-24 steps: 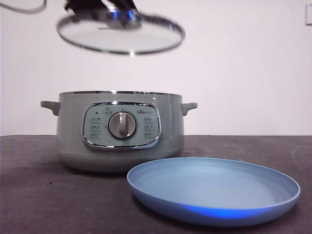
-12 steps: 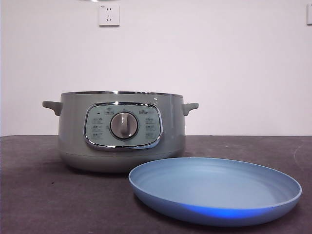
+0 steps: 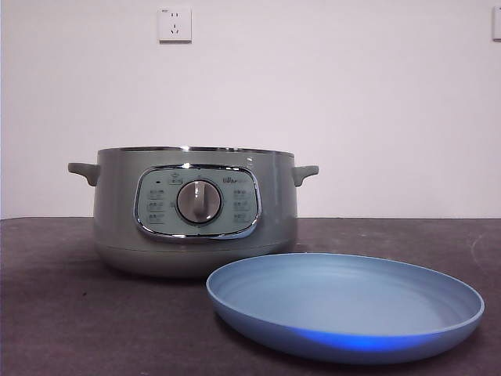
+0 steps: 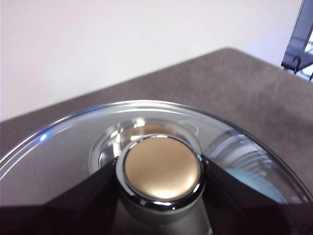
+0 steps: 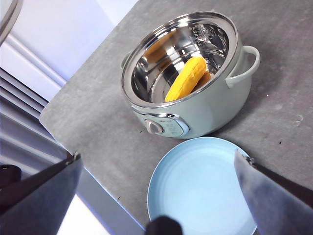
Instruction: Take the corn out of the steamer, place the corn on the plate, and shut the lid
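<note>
Inside the open steamer (image 5: 186, 78) the corn (image 5: 186, 78) lies half hidden; left jaws clamp the lid (image 4: 161, 169), right jaws apart.

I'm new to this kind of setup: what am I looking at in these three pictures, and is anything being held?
This is a robot with two arms at a table; each arm ends in two black jaws and carries its own camera. The front view looks level across the table at the steamer, open, with the empty plate before it. The left wrist view looks down at the left gripper, whose jaws clasp the knob of the glass lid, held up out of the front view. The right wrist view looks down from high up: the right gripper is open and holds nothing, and the corn lies inside the steamer.
</note>
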Available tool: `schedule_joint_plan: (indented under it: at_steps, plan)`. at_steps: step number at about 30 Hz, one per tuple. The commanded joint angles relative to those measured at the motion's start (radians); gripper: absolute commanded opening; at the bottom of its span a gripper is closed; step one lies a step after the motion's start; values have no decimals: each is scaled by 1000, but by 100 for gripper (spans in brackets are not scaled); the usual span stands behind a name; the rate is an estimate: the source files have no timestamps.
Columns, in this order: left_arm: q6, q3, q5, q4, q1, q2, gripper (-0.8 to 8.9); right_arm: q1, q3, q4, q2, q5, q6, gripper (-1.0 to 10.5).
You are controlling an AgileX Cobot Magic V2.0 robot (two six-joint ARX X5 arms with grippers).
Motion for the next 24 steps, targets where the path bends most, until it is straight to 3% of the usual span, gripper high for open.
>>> schedule_joint_plan:
  at_steps: [1,6,13,20,24]
  plan:
    - [15,15,2,24,2,-63,-6,5,1,20,27,0,-3,566]
    - [10,15,-22,-79,2,-148,-6,44,1,118,93,5,42,566]
    - [11,-5,-19,-154,2,-219,-6,188,1,311,192,101,156,566]
    - [11,-42,34,-175,2,-263,-6,417,19,507,352,311,256,566]
    - [22,-42,40,-183,2,-263,-6,520,118,513,491,429,266,565]
